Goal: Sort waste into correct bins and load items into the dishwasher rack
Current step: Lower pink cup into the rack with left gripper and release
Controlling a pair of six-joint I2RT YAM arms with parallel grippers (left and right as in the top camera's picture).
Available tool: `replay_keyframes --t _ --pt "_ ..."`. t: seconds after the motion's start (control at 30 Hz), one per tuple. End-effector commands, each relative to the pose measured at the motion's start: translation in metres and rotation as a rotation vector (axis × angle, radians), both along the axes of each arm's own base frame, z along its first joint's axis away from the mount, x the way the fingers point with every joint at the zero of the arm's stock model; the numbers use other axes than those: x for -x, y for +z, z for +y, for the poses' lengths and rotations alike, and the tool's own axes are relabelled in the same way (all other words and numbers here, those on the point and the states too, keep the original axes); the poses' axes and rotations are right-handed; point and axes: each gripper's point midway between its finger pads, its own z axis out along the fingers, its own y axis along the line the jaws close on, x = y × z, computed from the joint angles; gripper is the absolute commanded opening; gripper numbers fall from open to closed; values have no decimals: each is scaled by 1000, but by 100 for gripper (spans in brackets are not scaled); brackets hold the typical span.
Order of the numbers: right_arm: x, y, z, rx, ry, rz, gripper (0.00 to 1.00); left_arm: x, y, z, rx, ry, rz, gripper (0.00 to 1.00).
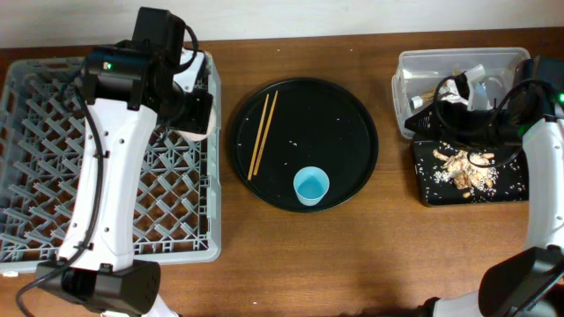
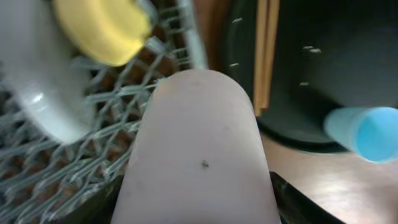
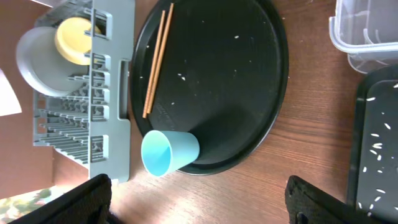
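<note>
My left gripper (image 1: 196, 119) (image 2: 199, 208) is shut on the small pink cup (image 2: 199, 143), holding it over the far right corner of the grey dishwasher rack (image 1: 53, 158). The yellow bowl (image 2: 102, 31) and grey plate (image 2: 37, 93) stand in the rack beside it. The light blue cup (image 1: 311, 186) and the chopsticks (image 1: 263, 132) lie on the round black tray (image 1: 352, 114). My right gripper (image 1: 423, 121) (image 3: 199, 199) is open and empty, over the clear tub (image 1: 458, 60) and the black rectangular tray (image 1: 432, 189). White napkin (image 1: 454, 86) is in the tub. Tan scraps (image 1: 463, 165) lie in the black tray.
The right wrist view shows the rack's side wall (image 3: 109, 93), the round tray (image 3: 249, 81), the tub's corner (image 3: 367, 31) and the rectangular tray's edge (image 3: 373, 143). Bare wooden table (image 1: 352, 255) runs along the front.
</note>
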Motion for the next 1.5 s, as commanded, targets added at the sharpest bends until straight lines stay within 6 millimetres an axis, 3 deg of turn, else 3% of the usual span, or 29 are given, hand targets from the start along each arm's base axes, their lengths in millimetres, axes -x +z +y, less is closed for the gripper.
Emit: replay_keyframes --t 0.0,0.33,0.53,0.8,0.93,1.1,1.17,1.47 --pt "2 1 -1 42 10 -9 90 -7 -14 21 -97 91 20 30" --pt "3 0 -2 45 9 -4 90 -9 -96 29 -149 104 254 29" --pt "4 -2 -4 62 5 9 90 -6 -123 52 -142 194 315 27" --pt "5 -2 -4 61 5 11 90 -21 -152 44 -68 198 275 28" --pt "5 -2 -4 61 5 11 90 -17 -156 44 -70 197 289 47" --pt "5 -2 -4 60 5 14 90 -19 -155 45 -69 198 283 86" --pt "6 -3 -3 59 5 16 90 -22 -150 44 -68 194 269 94" --pt "7 -3 -3 58 5 20 90 -35 -95 42 -47 194 186 95"
